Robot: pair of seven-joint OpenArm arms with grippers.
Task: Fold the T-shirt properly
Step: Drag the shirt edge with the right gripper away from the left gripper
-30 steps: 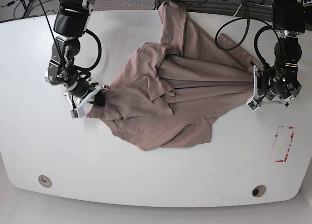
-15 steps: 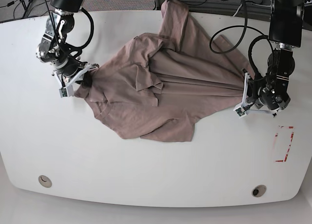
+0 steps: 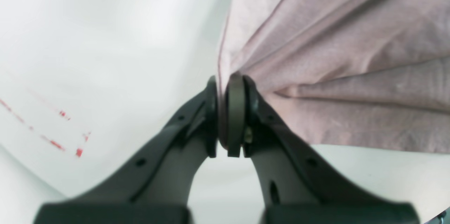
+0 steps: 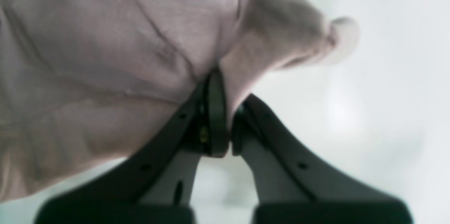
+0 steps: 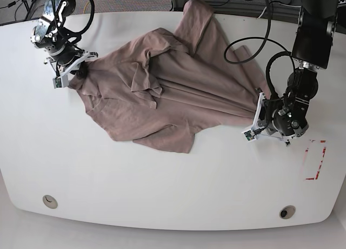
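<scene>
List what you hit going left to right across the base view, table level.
Right gripper shut on the shirt's edge → T-shirt spread across the middle → left gripper shut on its opposite edge → red tape marks on the white table.

Bright even light, soft shadows; right wrist view blurred, base sharp.

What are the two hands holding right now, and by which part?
Both hold the T-shirt. The left hand pinches a bunched edge where the pleats converge; the right hand pinches a gathered edge at the opposite end. Which hem or sleeve cannot be told.
</scene>
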